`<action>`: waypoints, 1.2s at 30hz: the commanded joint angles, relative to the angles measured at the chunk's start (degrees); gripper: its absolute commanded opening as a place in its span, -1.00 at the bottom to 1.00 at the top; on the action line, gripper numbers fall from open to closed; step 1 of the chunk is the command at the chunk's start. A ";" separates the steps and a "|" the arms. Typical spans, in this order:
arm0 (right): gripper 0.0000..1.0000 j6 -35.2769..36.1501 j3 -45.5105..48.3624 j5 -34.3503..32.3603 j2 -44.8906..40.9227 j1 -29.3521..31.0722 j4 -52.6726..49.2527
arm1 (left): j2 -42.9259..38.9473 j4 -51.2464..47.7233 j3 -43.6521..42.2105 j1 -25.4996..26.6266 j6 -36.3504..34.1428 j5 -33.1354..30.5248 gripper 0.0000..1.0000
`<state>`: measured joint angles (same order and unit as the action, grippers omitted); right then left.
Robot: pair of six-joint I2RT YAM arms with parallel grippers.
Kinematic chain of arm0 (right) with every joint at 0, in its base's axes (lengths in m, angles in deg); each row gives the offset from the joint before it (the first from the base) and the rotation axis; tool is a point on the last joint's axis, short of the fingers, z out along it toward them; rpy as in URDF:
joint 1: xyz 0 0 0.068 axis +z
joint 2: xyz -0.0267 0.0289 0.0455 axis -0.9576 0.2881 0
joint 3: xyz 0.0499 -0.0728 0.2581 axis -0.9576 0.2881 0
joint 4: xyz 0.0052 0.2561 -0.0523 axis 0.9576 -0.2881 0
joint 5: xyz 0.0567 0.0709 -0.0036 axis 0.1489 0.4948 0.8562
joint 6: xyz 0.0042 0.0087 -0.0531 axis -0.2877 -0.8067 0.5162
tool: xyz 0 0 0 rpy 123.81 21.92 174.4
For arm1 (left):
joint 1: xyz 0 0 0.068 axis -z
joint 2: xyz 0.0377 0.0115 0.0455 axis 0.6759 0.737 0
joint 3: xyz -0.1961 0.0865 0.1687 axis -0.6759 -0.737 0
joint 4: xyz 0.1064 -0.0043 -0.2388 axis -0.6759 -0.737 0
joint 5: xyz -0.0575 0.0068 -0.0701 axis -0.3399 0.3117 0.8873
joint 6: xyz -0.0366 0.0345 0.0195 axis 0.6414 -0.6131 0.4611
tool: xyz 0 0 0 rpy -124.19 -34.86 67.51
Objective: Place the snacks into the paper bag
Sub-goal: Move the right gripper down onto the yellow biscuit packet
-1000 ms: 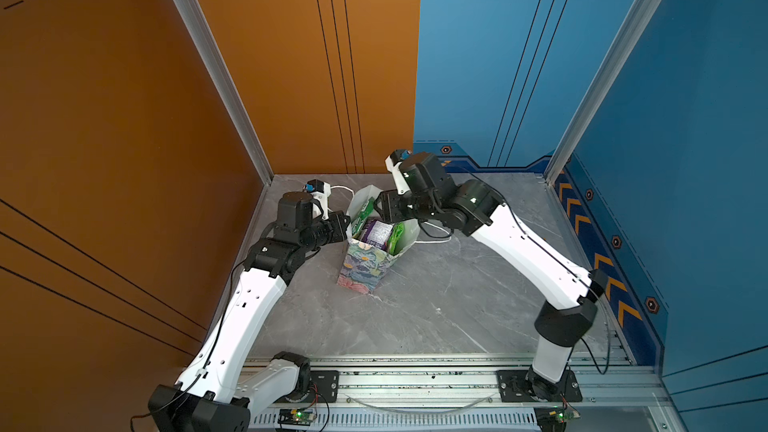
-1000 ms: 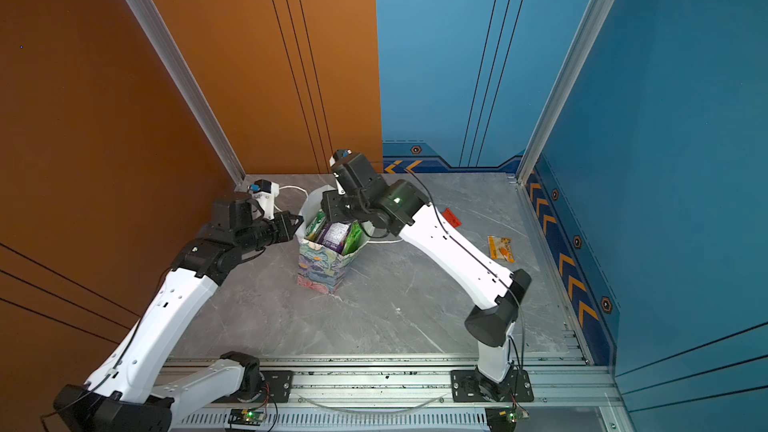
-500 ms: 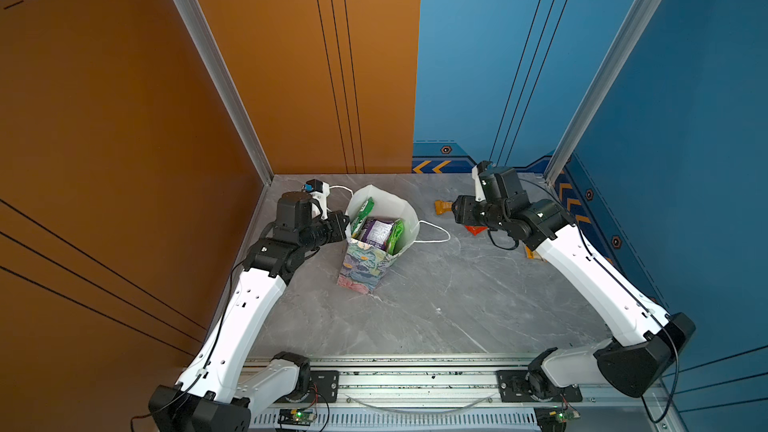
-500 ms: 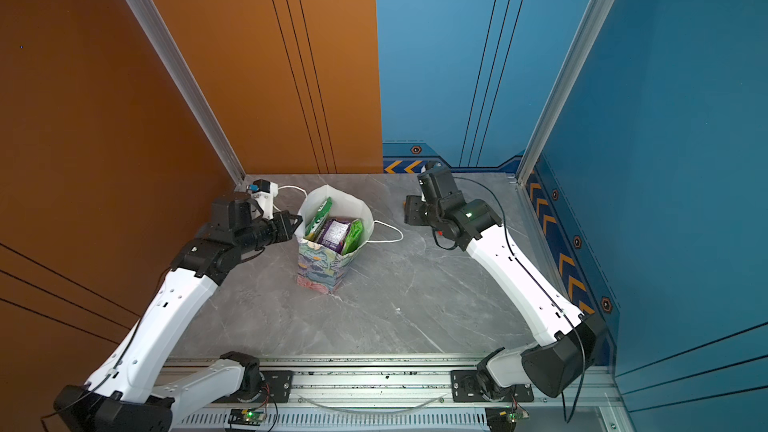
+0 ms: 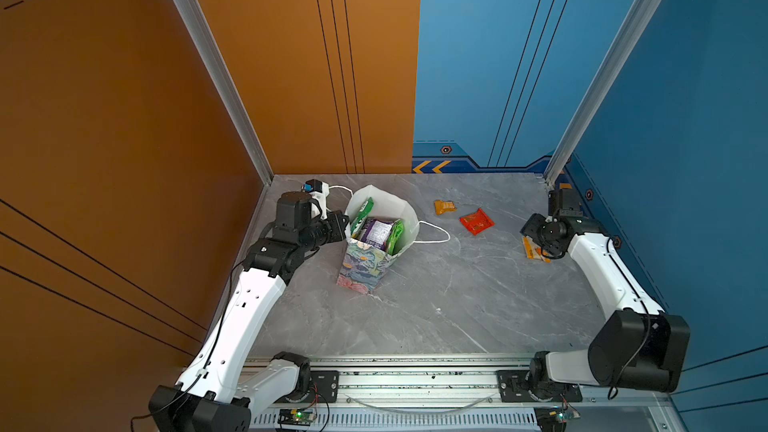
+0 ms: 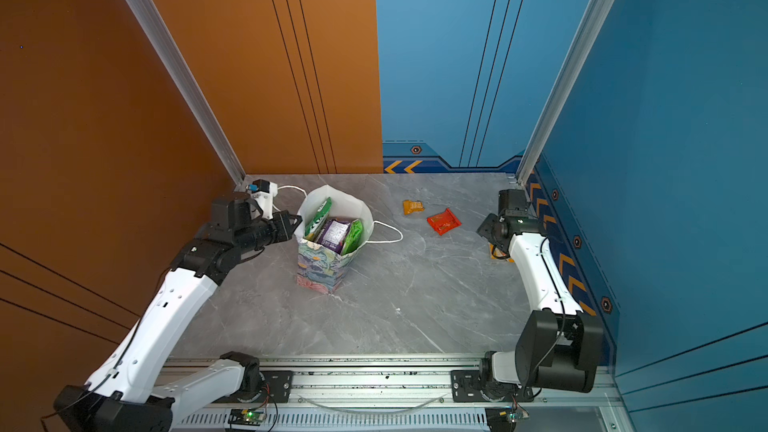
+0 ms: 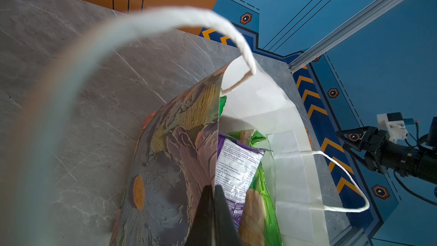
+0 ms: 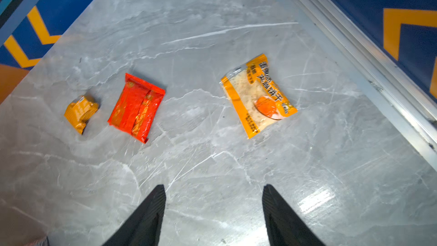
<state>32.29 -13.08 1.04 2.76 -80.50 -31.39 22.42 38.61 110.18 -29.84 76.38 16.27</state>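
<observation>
Currently we see our left gripper [image 7: 213, 189] clenched on the rim of the pastel floral paper bag [image 7: 170, 150] (a purple crinkly packet [image 5: 377, 233] sits inside). Our right gripper [image 8: 214, 186] hangs released above the grey marble table [image 8: 212, 43], near a yellow crinkly packet [image 8: 257, 95], a red glossy packet [image 8: 137, 107] and a small orange packet [image 8: 81, 113].

Both top views: high at the front, looking down and back, sharing the whole surface [image 5: 436, 305]. Left wrist: close at bag [image 7: 170, 162] rim, facing right arm [image 7: 402, 157]. Right wrist: low, tilted down at yellow packet.
</observation>
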 commanded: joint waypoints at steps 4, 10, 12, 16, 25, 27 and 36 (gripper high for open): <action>0.39 -2.32 -1.77 -1.50 8.96 -4.41 3.38 | -1.38 5.33 1.14 -0.52 -0.09 1.48 -1.00; 0.45 -1.51 -5.14 -4.37 17.80 -7.95 4.88 | -1.77 5.33 0.98 -0.48 -0.18 1.28 -1.00; 0.45 -0.46 -7.24 -2.49 21.83 -9.24 4.63 | -1.70 5.33 1.00 -0.49 -0.18 1.28 -1.00; 0.44 2.81 -11.72 1.77 29.02 -10.91 3.14 | -1.42 5.37 0.98 -0.49 -0.09 1.48 -1.00; 0.39 5.24 -14.02 14.01 35.75 -9.18 2.81 | -0.89 5.50 0.82 -0.65 0.07 1.39 -1.00; 0.38 5.50 -13.69 14.13 35.58 -7.37 2.33 | -0.80 5.50 0.86 -0.65 0.03 1.45 -1.00; 0.17 5.12 -9.34 14.62 32.41 -1.83 3.18 | -0.63 5.50 0.88 -0.88 0.00 1.38 -1.00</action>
<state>37.34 -25.28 13.45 35.63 -83.01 -26.32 22.47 38.61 110.16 -30.17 76.40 16.27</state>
